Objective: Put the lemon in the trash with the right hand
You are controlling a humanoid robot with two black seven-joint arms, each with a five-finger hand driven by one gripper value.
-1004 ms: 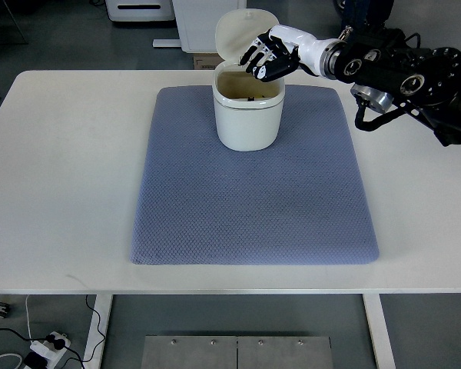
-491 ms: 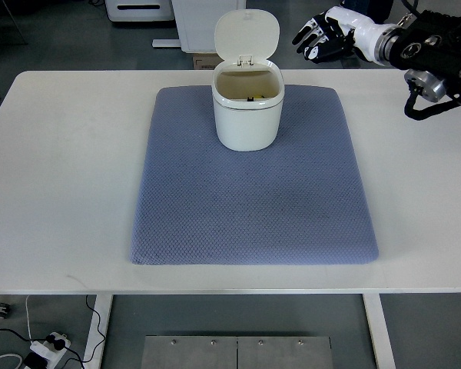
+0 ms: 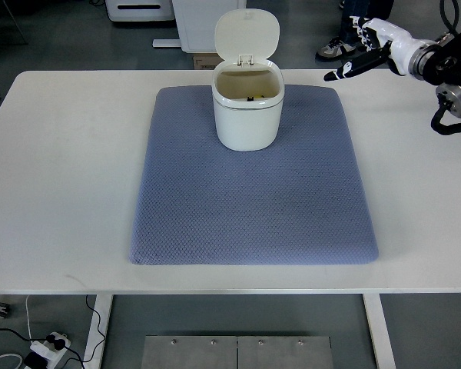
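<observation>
A white trash bin [image 3: 247, 108] stands at the back of the blue mat [image 3: 253, 184] with its lid flipped up. Inside it a small patch of yellow, the lemon [image 3: 255, 98], shows near the front rim. My right hand [image 3: 359, 55] hovers over the table's far right edge, well to the right of the bin. Its fingers are stretched out and hold nothing. The left arm is out of sight.
The white table [image 3: 61, 177] carries only the mat and the bin. Beyond its far edge stand a white cabinet [image 3: 207, 19] and a person's shoes [image 3: 339, 48] on the floor.
My right hand has pulled away from above the bin's opening, moving right and back past the table's far edge. Its fingers have straightened. The bin has stayed put.
</observation>
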